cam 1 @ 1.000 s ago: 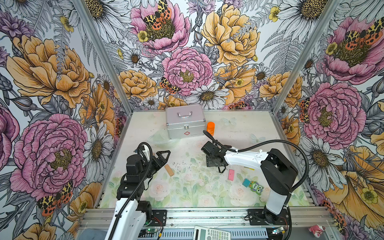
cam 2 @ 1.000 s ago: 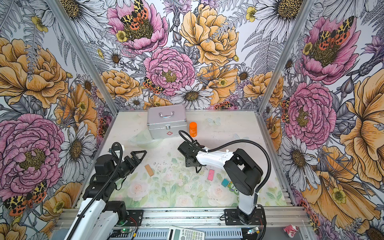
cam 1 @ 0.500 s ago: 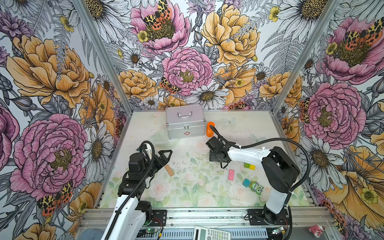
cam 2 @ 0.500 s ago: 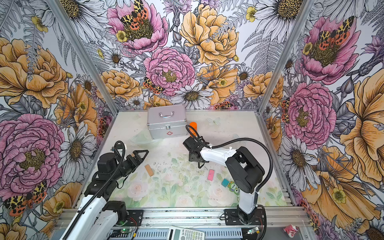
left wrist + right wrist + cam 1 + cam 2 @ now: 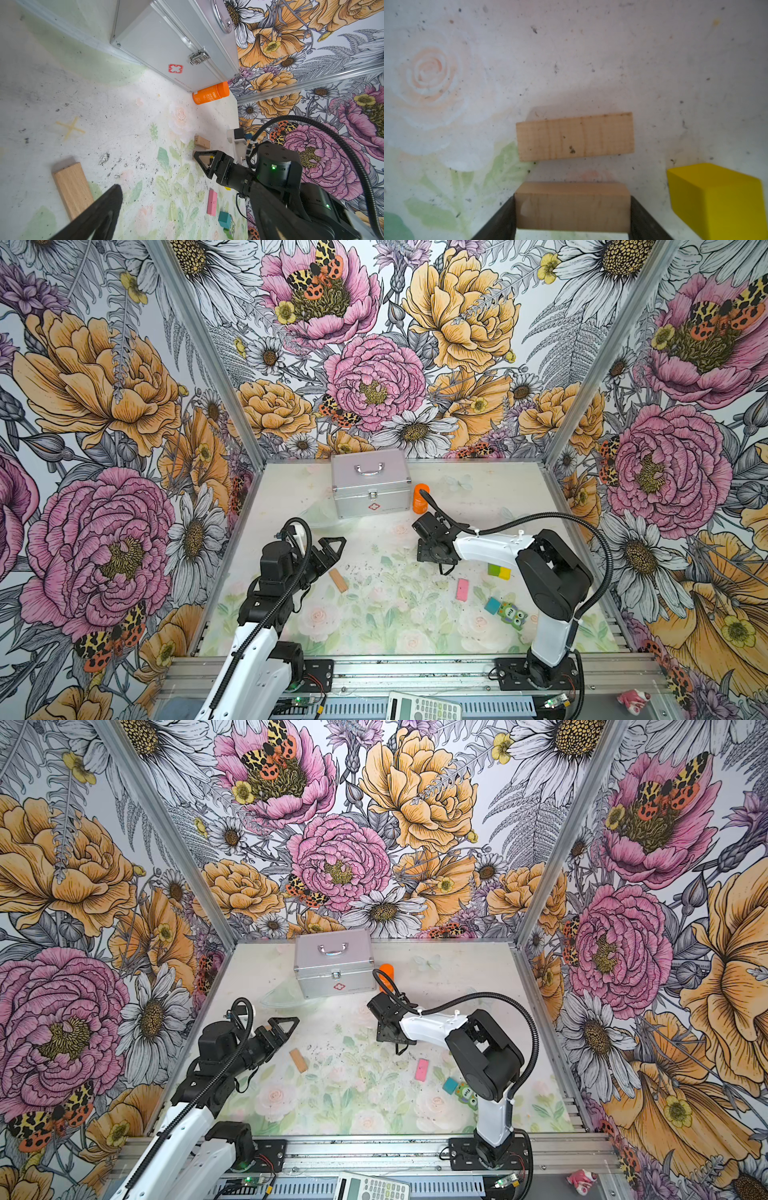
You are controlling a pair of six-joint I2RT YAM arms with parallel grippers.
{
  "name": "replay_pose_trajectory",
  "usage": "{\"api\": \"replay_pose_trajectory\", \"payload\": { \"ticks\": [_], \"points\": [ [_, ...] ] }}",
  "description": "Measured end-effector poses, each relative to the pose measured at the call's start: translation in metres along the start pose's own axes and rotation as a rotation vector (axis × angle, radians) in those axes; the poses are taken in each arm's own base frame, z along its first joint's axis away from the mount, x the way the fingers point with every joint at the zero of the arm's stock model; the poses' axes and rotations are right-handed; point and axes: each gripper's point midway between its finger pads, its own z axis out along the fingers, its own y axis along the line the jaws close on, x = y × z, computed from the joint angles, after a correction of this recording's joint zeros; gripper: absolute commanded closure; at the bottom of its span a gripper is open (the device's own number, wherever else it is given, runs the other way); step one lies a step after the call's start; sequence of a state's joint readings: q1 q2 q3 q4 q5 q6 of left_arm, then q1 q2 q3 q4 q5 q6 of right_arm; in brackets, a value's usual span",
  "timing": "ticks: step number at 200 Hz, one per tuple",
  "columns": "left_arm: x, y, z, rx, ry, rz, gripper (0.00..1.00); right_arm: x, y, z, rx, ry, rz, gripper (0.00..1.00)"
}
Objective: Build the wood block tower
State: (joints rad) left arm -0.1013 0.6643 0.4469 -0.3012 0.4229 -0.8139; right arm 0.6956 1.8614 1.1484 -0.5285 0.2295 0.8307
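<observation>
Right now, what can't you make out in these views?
- Right tool: tips and plank sit under its wrist in both top views.
- Yellow block: cut off by the right wrist view's edge.
- Owl: half behind the right arm in a top view.
- Bottle: label too small in both top views.

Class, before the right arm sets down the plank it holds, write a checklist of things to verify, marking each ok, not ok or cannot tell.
1. Grip: right gripper shut on held tan plank: ok.
2. Target: second tan plank lies flat on the table, apart from the held one: ok.
3. Clearance: yellow cube clear of both planks: ok.
4. Other arm: left gripper open, empty, away from the right gripper: ok.
5. Height of the held plank above the table: cannot tell.
6. Any block stacked yet: not ok, none seen.
</observation>
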Motion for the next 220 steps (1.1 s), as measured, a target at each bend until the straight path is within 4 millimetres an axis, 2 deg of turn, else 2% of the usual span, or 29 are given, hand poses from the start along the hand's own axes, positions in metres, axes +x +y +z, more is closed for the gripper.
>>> {"api": "replay_pose_trajectory", "payload": {
  "ticks": [106,124,150,220],
  "points": [
    [-0.0029,-0.0032,0.0029,-0.002,-0.004,0.007,0.03,-0.0078,0.0001,0.0046,-0.020,0.004,0.018,0.29],
    [-0.0024,-0.0035,0.0031,-0.002,-0.004,0.009,0.03,-0.0083,-0.0003,0.0047,-0.022,0.005,0.018,0.26],
    [-0.0018,-0.0038,0.0034,-0.002,-0.003,0.011,0.03,-0.0095,-0.0008,0.0051,-0.023,0.002,0.010,0.16],
    [0.0034,-0.0067,0.0053,-0.002,0.007,0.026,0.03,-0.0084,-0.0067,0.0069,-0.010,-0.006,-0.028,0.13]
  ]
}}
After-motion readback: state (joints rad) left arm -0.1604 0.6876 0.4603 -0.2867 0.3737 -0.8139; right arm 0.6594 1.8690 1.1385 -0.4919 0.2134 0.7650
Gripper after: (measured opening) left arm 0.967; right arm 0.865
